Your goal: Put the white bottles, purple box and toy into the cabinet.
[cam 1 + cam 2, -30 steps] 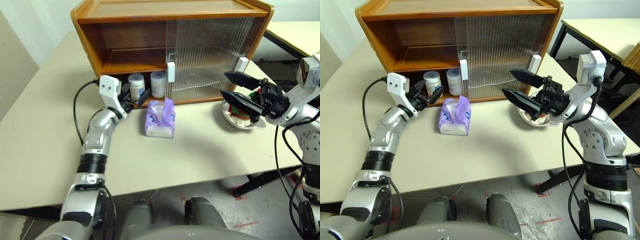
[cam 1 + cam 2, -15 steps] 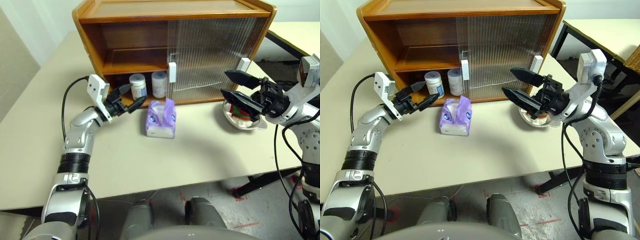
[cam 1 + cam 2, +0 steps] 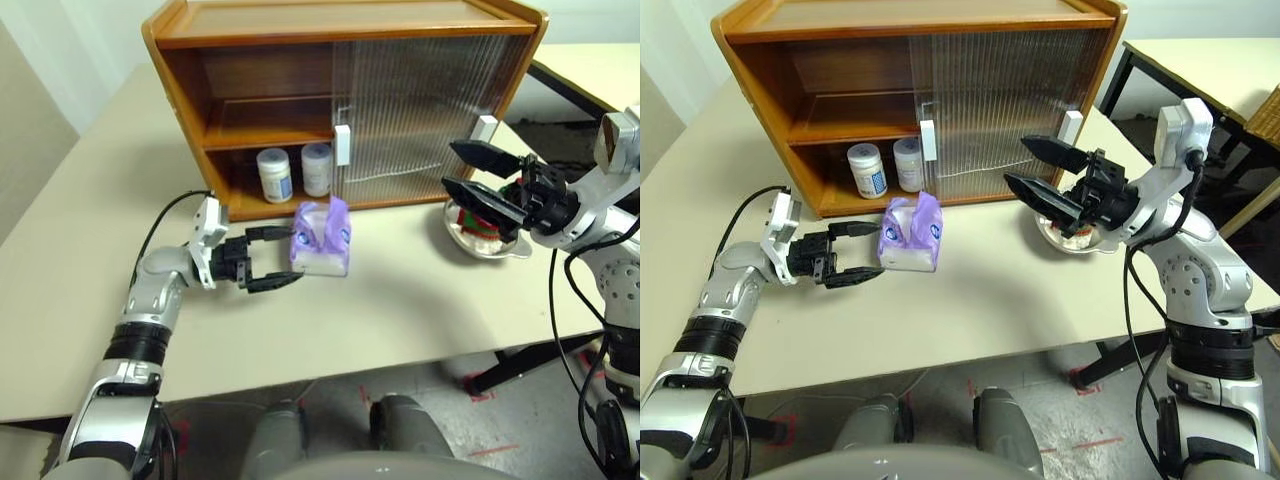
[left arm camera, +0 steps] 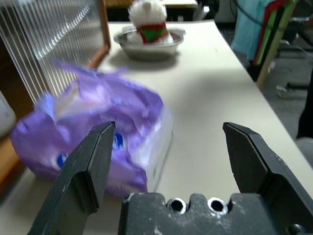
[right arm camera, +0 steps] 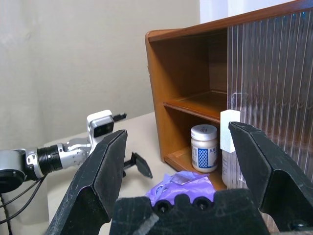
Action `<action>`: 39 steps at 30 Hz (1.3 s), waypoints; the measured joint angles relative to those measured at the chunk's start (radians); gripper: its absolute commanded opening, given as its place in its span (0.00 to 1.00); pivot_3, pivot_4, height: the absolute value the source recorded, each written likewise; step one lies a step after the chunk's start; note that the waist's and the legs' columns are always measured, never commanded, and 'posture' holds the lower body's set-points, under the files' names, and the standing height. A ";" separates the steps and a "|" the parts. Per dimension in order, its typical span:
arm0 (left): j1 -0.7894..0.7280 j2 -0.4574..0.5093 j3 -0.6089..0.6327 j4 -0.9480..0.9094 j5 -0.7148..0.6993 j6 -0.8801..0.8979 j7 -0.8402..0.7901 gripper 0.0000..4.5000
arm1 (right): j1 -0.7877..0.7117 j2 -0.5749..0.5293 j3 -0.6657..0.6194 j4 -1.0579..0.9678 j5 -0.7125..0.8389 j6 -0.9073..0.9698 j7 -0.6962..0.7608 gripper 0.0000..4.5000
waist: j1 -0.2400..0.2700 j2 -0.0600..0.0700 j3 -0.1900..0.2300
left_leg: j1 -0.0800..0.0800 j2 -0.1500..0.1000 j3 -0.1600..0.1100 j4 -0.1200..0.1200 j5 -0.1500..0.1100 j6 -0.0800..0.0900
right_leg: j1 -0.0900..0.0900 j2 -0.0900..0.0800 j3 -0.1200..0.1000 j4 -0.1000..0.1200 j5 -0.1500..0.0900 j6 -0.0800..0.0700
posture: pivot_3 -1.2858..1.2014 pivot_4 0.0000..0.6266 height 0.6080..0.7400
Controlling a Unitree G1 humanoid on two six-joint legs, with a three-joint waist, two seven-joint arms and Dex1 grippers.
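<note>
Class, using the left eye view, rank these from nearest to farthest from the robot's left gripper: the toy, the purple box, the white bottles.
From the left gripper:
1. Purple box, just beyond its fingertips.
2. White bottles, inside the cabinet, lower compartment.
3. Toy, in the metal dish by the right gripper.

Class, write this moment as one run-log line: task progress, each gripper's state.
white bottles in cabinet | left gripper open beside purple box | right gripper open above toy in dish

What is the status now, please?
Left gripper open, at purple box, not gripping. Right gripper open, idle. Bottles in cabinet. Nothing blocking.
</note>
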 measured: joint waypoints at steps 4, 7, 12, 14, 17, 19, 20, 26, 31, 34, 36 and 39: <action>-0.052 -0.016 -0.003 0.094 0.018 -0.050 -0.007 1.00 | 0.000 -0.002 0.000 -0.006 0.001 0.004 -0.006 1.00 | 0.001 0.000 0.000 | 0.000 0.000 0.000 0.000 0.000 0.000 | 0.000 0.000 0.000 0.000 0.000 0.001 | 0.50 0.00 1.00; -0.081 -0.036 -0.003 0.140 0.027 -0.080 -0.008 1.00 | 0.001 -0.005 0.000 -0.016 0.001 0.007 -0.007 1.00 | 0.000 0.000 0.000 | 0.000 0.000 0.000 0.000 0.000 0.001 | 0.000 0.000 0.000 0.000 0.000 0.001 | 0.50 0.00 1.00; -0.115 -0.063 -0.003 0.187 0.040 -0.114 -0.012 1.00 | 0.004 -0.009 -0.001 -0.029 0.002 0.010 -0.011 1.00 | -0.002 0.000 0.000 | -0.001 0.000 0.000 0.000 0.001 0.001 | 0.000 0.000 0.000 0.000 -0.001 0.001 | 0.50 0.00 1.00; -0.125 -0.071 -0.004 0.196 0.045 -0.126 -0.014 1.00 | 0.006 -0.009 -0.002 -0.032 0.002 0.010 -0.015 1.00 | -0.003 0.000 0.000 | -0.001 0.000 0.000 0.000 0.001 0.001 | 0.000 0.000 0.000 0.000 -0.001 0.001 | 0.50 0.00 1.00; -0.141 -0.076 -0.005 0.232 0.056 -0.146 -0.014 1.00 | 0.012 -0.009 -0.002 -0.035 0.002 0.011 -0.020 1.00 | -0.002 0.000 0.000 | 0.000 0.000 0.000 0.000 0.001 0.001 | 0.000 0.000 0.000 0.000 -0.001 0.002 | 0.50 0.00 1.00; -0.159 -0.088 -0.005 0.281 0.073 -0.167 -0.010 1.00 | 0.016 -0.009 -0.003 -0.037 0.003 0.011 -0.023 1.00 | -0.002 0.000 0.000 | 0.000 0.000 0.000 0.000 0.001 0.001 | 0.000 0.000 0.000 0.000 -0.001 0.002 | 0.50 0.00 1.00; -0.169 -0.093 -0.005 0.308 0.084 -0.176 -0.004 1.00 | 0.018 -0.009 -0.003 -0.037 0.003 0.011 -0.023 1.00 | -0.002 0.000 0.000 | 0.000 0.000 0.000 0.000 0.001 0.001 | 0.000 0.000 0.000 0.000 0.000 0.002 | 0.50 0.00 1.00; -0.205 -0.108 -0.014 0.436 0.138 -0.243 0.019 1.00 | 0.022 -0.009 -0.004 -0.038 0.005 0.011 -0.025 1.00 | -0.003 0.000 0.000 | -0.001 0.000 0.000 0.000 0.001 0.001 | 0.000 0.000 0.000 0.000 0.000 0.002 | 0.49 0.00 1.00; -0.226 -0.113 -0.016 0.500 0.169 -0.280 0.035 1.00 | 0.024 -0.010 -0.005 -0.042 0.007 0.011 -0.027 1.00 | -0.003 0.000 0.000 | -0.001 0.000 0.000 0.000 0.001 0.001 | 0.000 0.000 0.000 0.000 -0.001 0.003 | 0.49 0.00 1.00; -0.227 -0.115 -0.016 0.507 0.178 -0.288 0.042 1.00 | 0.026 -0.011 -0.005 -0.044 0.008 0.011 -0.028 1.00 | -0.003 0.000 0.000 | -0.001 0.000 0.000 0.000 0.001 0.001 | 0.000 0.000 0.000 0.000 -0.001 0.003 | 0.49 0.00 1.00; -0.228 -0.117 -0.016 0.516 0.182 -0.289 0.043 1.00 | 0.028 -0.012 -0.005 -0.046 0.010 0.011 -0.029 1.00 | -0.003 0.000 0.000 | -0.001 0.000 0.000 0.000 0.001 0.001 | 0.000 0.000 0.000 0.000 -0.001 0.003 | 0.49 0.00 1.00; -0.228 -0.118 -0.015 0.529 0.186 -0.290 0.043 0.86 | 0.030 -0.014 -0.005 -0.048 0.011 0.011 -0.031 1.00 | -0.004 0.000 0.000 | -0.001 0.000 0.000 0.000 0.001 0.001 | 0.000 0.000 0.000 0.000 -0.001 0.003 | 0.49 0.00 1.00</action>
